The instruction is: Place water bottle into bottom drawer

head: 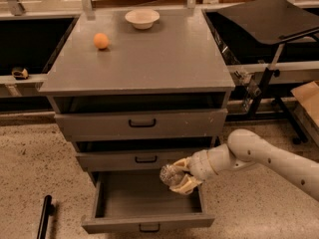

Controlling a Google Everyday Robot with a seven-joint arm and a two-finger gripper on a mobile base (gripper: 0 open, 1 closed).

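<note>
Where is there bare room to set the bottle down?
The bottom drawer is bare from its left wall to the claw, which holds the water bottle over the right side. The cabinet top is free right of the orange fruit, before the bowl.

Grey cabinet top (164, 63) carries an orange fruit (101, 41) at far left and a white bowl (142, 18) at its far edge, the two well apart. Beneath it, the top drawer (99, 126) and middle drawer (109, 161) each bear a small black handle (the gripper (176, 177) sits just below the middle drawer's front, right of centre). On the speckled floor (30, 158) a black bar (44, 218) lies near left; a black stand (269, 19) occupies far right, with a cardboard box (308, 101) at the right edge.
</note>
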